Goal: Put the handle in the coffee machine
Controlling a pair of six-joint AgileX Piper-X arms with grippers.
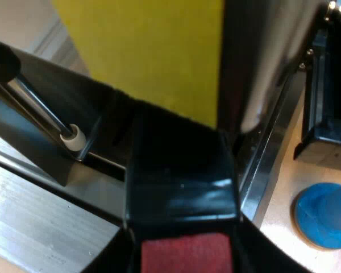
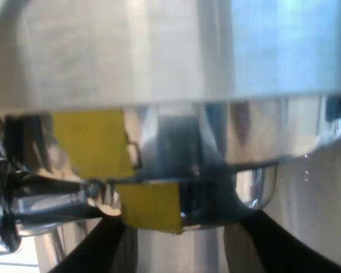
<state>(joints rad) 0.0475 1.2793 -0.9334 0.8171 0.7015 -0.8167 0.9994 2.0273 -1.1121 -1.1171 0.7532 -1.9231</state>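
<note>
Glossy black handle [image 1: 182, 182], red end [image 1: 184, 253], clamped between left gripper [image 1: 183, 242] fingers below yellow-patched chrome espresso machine [image 1: 261, 57]. Right gripper [image 2: 182, 250]: fingers spread wide, gripping nothing.

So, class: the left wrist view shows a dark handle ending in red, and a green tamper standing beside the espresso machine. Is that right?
Not quite. The tamper is blue, not green, as the left wrist view shows. The rest holds: the dark handle ends in red, and the tamper stands beside the espresso machine.
</note>
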